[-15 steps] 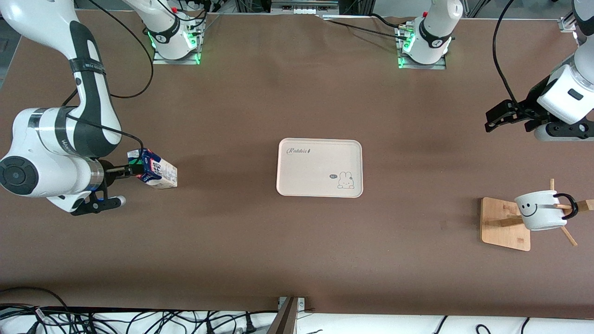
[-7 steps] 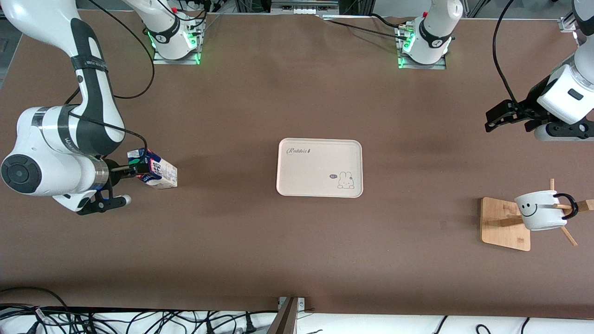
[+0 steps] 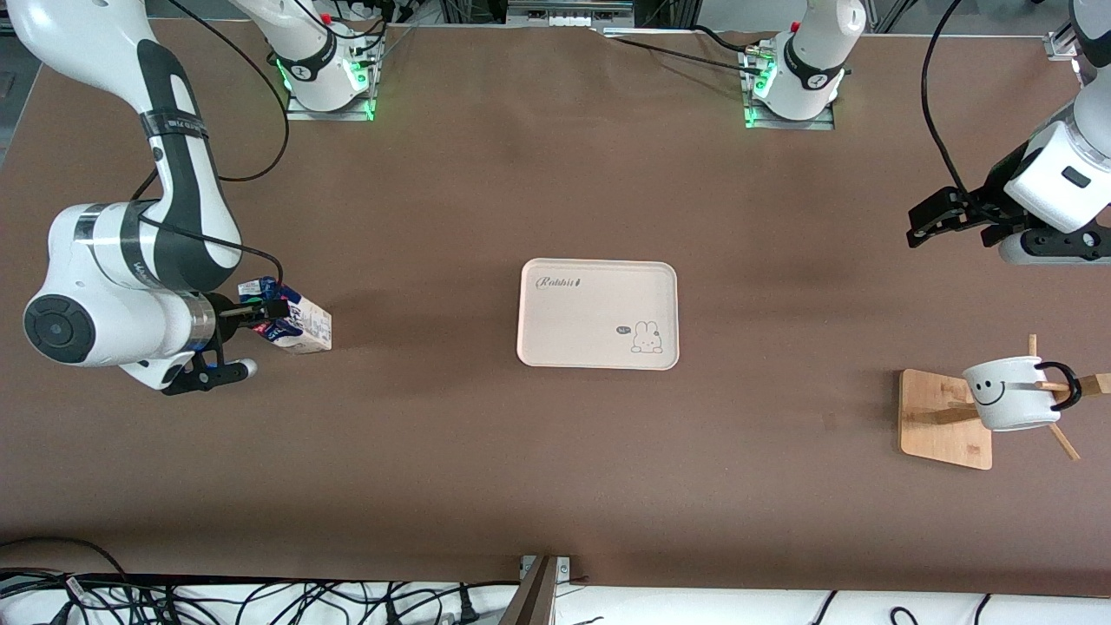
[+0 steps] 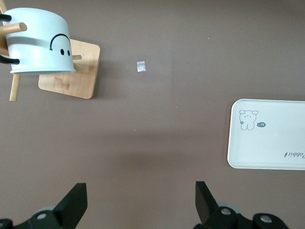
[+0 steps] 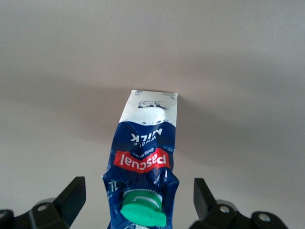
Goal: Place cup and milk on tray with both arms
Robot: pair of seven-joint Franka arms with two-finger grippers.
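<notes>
— Two grippers, both spread wide?
— Yes. At the front view's left edge, right gripper (image 3: pixel 260 318) straddles the milk (image 3: pixel 295 325), not clamped. Tray (image 3: pixel 597 314) sits centre. Left gripper (image 3: pixel 937 221), upper right, holds nothing; cup (image 3: pixel 1009 393) hangs on its wooden stand (image 3: pixel 942 420).

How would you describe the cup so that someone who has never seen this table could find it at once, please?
Start from the cream tray in the middle of the brown table and look toward the left arm's end. There a square wooden stand lies nearer the front camera than the tray, and the cup hangs tilted on its pegs. It is the only white mug, with a black smiley face and a thin black handle.
</notes>
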